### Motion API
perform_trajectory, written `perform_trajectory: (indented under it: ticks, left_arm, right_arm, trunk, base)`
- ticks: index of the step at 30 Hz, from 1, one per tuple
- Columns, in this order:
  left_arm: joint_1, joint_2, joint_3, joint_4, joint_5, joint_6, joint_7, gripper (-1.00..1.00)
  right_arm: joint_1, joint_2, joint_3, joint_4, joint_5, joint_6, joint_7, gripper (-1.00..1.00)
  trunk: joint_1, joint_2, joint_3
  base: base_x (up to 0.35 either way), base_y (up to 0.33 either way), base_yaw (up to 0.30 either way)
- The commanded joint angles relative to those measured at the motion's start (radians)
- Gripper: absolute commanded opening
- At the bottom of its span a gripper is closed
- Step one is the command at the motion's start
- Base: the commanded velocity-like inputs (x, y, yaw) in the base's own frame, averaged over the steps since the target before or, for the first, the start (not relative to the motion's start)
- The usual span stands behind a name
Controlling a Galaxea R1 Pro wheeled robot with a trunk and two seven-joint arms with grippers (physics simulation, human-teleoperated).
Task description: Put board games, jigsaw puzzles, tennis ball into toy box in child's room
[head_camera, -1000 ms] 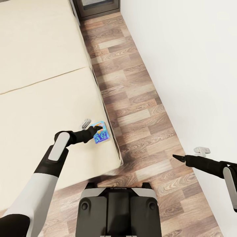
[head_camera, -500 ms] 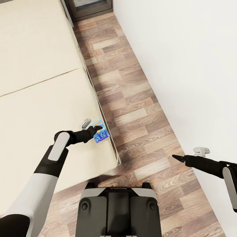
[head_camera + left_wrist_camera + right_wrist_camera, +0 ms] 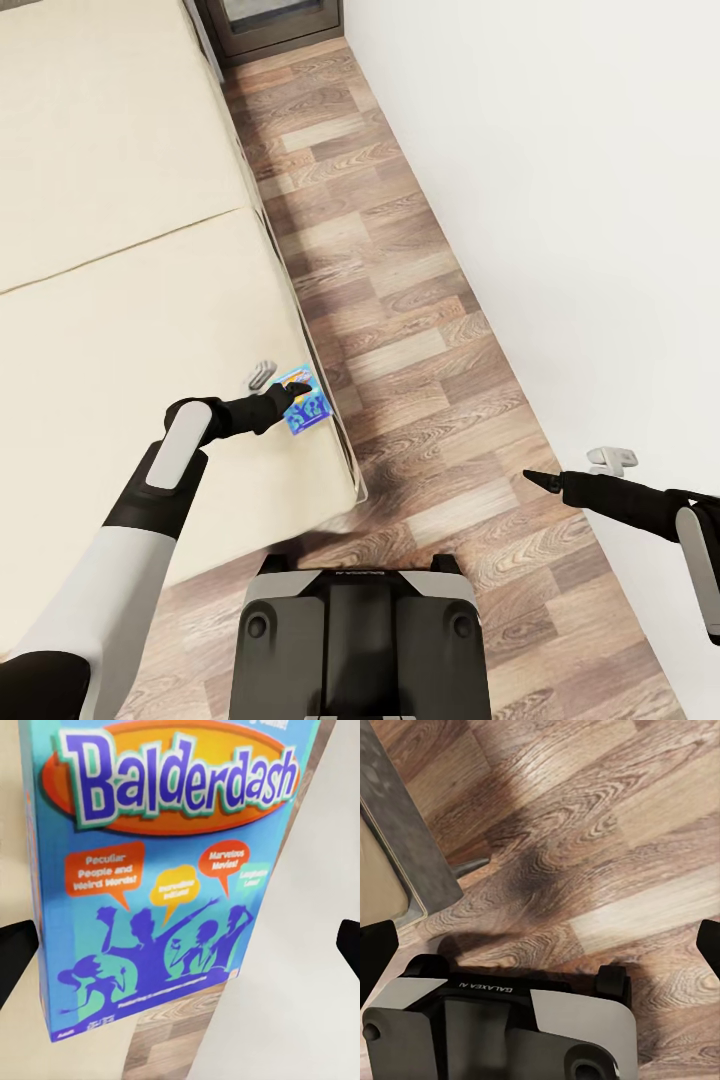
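Where the mattress nears its floor-side edge, the blue game box (image 3: 307, 403) lies flat on the bed (image 3: 120, 300), just ahead of the left gripper (image 3: 296, 393), whose tip reaches over the box's near end. In the left wrist view the box (image 3: 165, 870) sits straight in front of the gripper, between its two dark fingers (image 3: 15, 956), which stand wide apart at either side and do not touch it; the jaws are spread and grasp nothing. The lid reads "Balderdash" in purple letters on an orange oval, with purple figures and speech bubbles below, and past its far side a strip of floor (image 3: 169, 1035) shows beyond the mattress. A small grey clip-like thing (image 3: 261, 375) is part of the left arm, just beside the gripper, close to the box; whether it touches the box I cannot tell. Beyond the bed's edge, to the gripper's right, runs the wood-plank floor (image 3: 400, 330), bounded by a white wall (image 3: 560, 200). The right gripper (image 3: 530, 478) hangs well apart from the box, over the floor near the wall, with a small grey fitting (image 3: 612, 459) just beside the arm. In the right wrist view its fingers (image 3: 376, 949) are spread wide and hold nothing; ahead of them lie the floor (image 3: 607, 832), the robot's base (image 3: 495, 1027) and a corner of the grey bed frame (image 3: 401, 847).
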State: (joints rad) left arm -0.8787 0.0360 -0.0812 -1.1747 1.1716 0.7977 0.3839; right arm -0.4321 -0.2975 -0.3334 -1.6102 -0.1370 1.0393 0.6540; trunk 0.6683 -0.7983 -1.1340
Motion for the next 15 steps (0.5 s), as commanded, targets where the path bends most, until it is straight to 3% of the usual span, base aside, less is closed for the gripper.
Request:
perform_trajectory:
  ticks: [1,15]
  left_arm:
    - [0.0,0.001,-0.002,-0.001,0.011,0.0,0.01,1.0]
    - [0.002,0.001,-0.002,0.0,0.012,0.0,0.01,1.0]
  right_arm:
    - [0.0,0.0,-0.001,0.0,-0.007,0.008,-0.002,1.0]
    - [0.0,-0.001,-0.002,0.0,-0.007,0.008,-0.002,1.0]
  trunk:
    - [0.0,-0.001,-0.001]
    - [0.0,-0.001,-0.001]
  base:
    - [0.0,0.0,-0.003]
    - [0.0,0.0,-0.001]
